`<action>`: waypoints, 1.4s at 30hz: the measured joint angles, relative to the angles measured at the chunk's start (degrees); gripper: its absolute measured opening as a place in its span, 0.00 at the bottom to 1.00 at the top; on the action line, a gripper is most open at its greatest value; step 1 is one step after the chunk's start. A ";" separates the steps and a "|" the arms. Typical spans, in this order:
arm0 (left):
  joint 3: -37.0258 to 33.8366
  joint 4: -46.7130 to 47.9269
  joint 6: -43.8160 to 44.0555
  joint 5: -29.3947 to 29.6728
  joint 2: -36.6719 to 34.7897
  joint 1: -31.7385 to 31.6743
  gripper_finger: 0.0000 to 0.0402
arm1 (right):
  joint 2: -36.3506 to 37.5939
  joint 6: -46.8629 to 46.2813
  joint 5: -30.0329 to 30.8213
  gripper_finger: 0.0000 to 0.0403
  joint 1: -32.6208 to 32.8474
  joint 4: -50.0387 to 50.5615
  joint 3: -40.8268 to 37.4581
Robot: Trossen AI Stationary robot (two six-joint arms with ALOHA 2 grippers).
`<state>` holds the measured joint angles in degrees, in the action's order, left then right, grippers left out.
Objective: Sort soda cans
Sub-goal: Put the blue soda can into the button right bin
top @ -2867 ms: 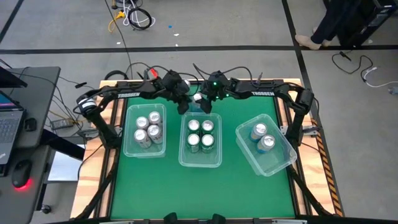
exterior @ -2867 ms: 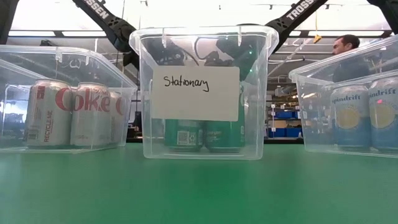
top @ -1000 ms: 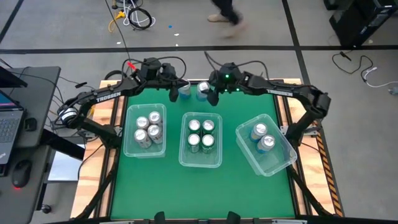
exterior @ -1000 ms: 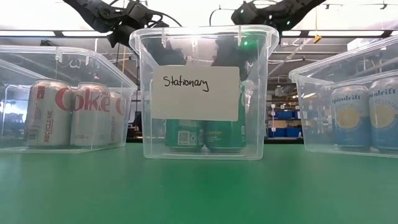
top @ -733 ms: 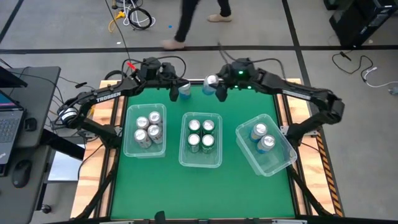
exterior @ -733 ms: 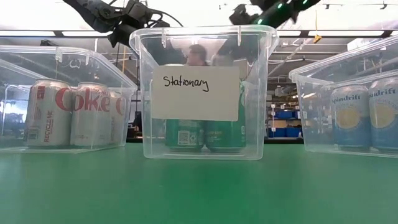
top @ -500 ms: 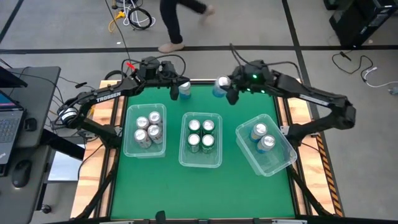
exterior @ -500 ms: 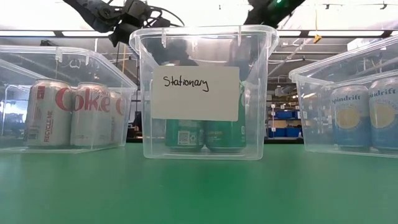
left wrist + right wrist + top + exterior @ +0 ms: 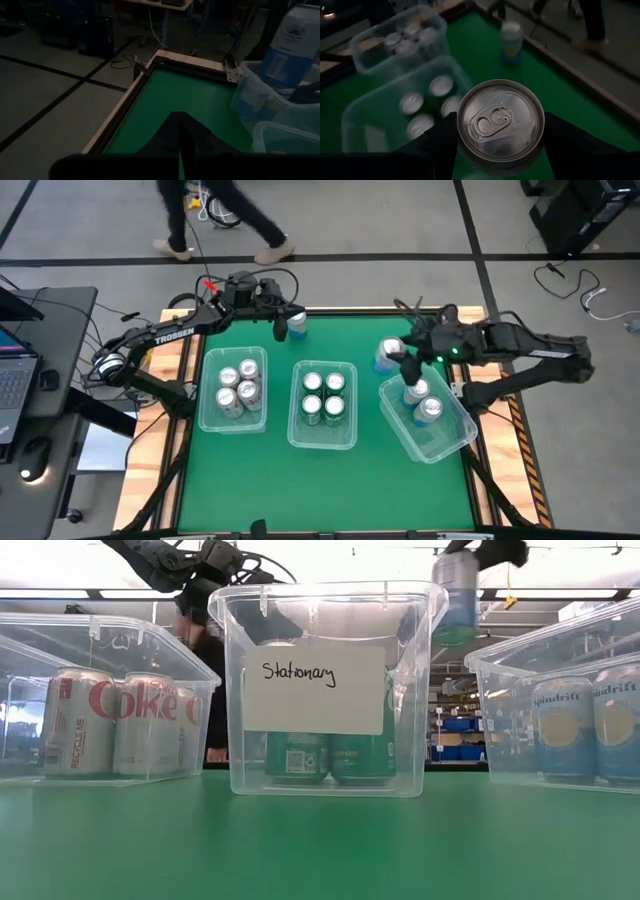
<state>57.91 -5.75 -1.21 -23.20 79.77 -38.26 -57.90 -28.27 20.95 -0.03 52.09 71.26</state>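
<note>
Blue can point(image 9: 389, 355) clamped in right tool point(image 9: 398, 360), airborne beside angled bin point(image 9: 455, 442) holding two. Left tool point(image 9: 279, 328) closed empty, beside another blue can point(image 9: 297, 324) on tabletop point(image 9: 375, 480). Four Cokes, four green; labels partly hidden.

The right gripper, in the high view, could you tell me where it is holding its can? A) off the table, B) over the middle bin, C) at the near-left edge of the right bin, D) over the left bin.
C: the right gripper is shut on a can, raised at the edge of the right bin that holds two blue cans.
</note>
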 joint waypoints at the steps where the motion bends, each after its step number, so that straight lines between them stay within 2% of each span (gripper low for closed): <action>1: 0.00 0.12 0.05 0.00 0.00 0.00 0.00 | 0.60 -1.91 0.46 0.58 1.50 1.55 0.00; 6: 0.00 0.14 0.37 0.02 0.00 0.00 0.00 | 3.25 -11.23 0.94 0.58 8.24 7.84 0.00; 14: 0.00 0.14 0.42 0.02 0.00 0.11 0.00 | 2.65 -22.17 6.38 0.59 15.00 15.85 -0.95; 25: 0.00 0.12 0.44 0.02 0.00 0.11 0.00 | -1.66 -30.44 6.57 0.58 18.97 11.18 -8.91; 31: 0.00 0.17 0.41 0.02 0.00 0.11 0.00 | -3.63 -34.78 9.65 0.58 21.15 7.34 -13.56; 42: 0.02 0.76 0.33 0.02 0.00 0.11 0.00 | -7.81 -36.87 12.53 0.58 24.04 0.09 -21.04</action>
<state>57.93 -4.99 -0.89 -23.18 79.77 -38.15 -65.72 -65.15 33.47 24.02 52.18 50.23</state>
